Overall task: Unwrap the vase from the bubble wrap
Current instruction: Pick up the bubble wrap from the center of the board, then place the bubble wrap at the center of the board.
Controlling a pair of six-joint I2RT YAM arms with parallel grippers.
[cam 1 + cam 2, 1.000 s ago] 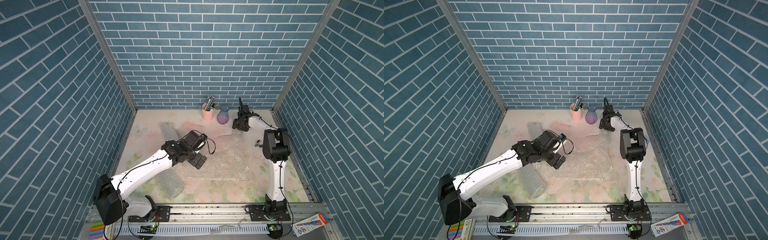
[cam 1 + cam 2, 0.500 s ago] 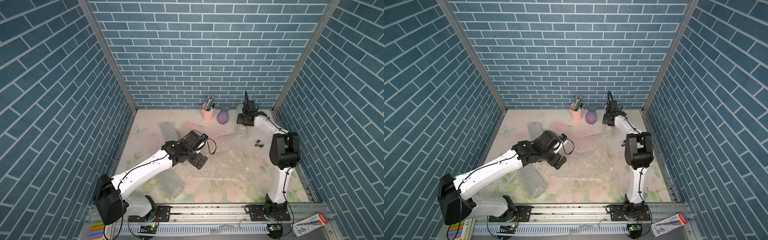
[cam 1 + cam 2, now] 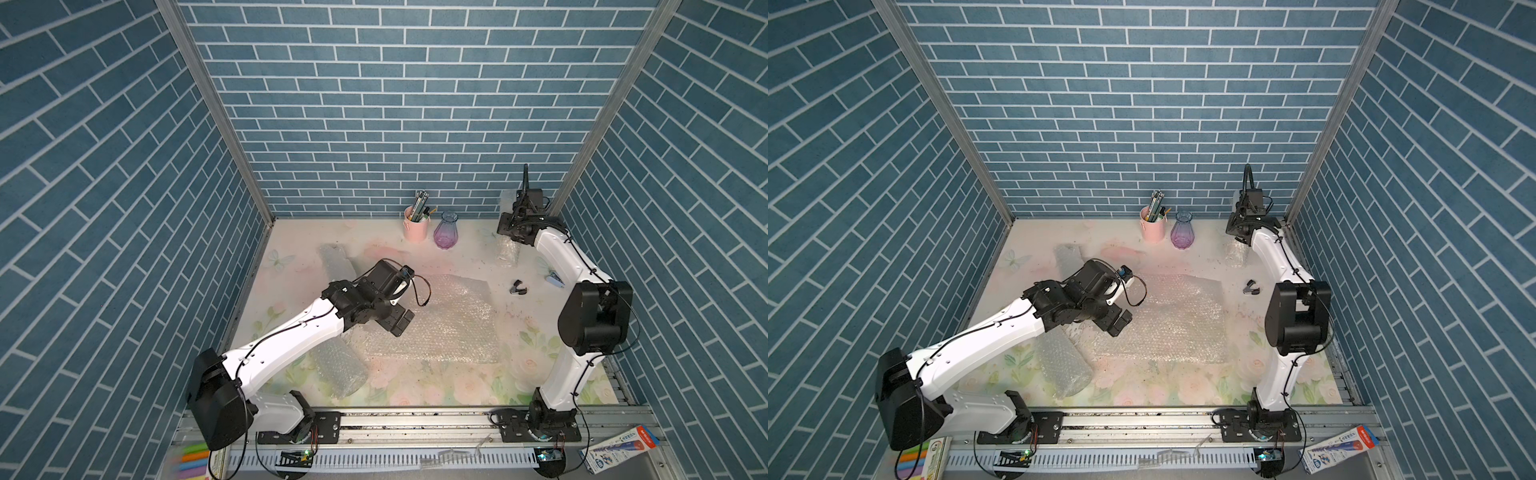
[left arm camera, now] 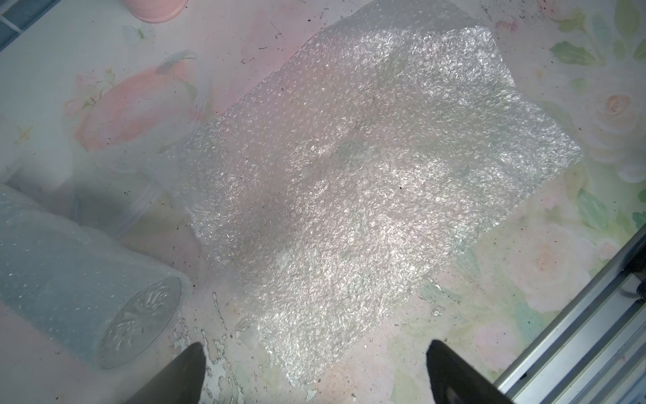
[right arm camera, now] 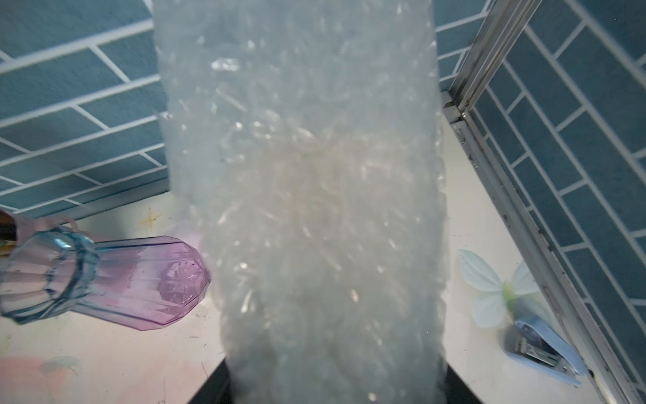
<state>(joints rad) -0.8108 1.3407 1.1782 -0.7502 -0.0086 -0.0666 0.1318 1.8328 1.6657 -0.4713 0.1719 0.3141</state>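
A purple and blue glass vase [image 3: 445, 232] [image 3: 1182, 235] [image 5: 105, 280] stands bare at the back beside a pink pencil cup [image 3: 415, 229]. My right gripper [image 3: 514, 226] [image 5: 335, 384] is at the back right corner, shut on a roll of bubble wrap [image 5: 307, 210] [image 3: 508, 252]; what is inside the roll I cannot make out. A flat bubble wrap sheet [image 3: 440, 324] [image 4: 349, 175] lies mid-table. My left gripper [image 3: 397, 324] [image 4: 314, 346] hovers open over the sheet's left edge, holding nothing.
Two more bubble wrap rolls lie on the left: one at the front [image 3: 338, 370] [image 4: 70, 273], one further back with a glass base showing. A black clip [image 3: 517, 287] and a blue stapler [image 3: 555, 279] [image 5: 538, 346] lie near the right wall.
My right arm has swung right and back into the corner, carrying the bubble wrap roll away from the vase. The left arm has not moved.
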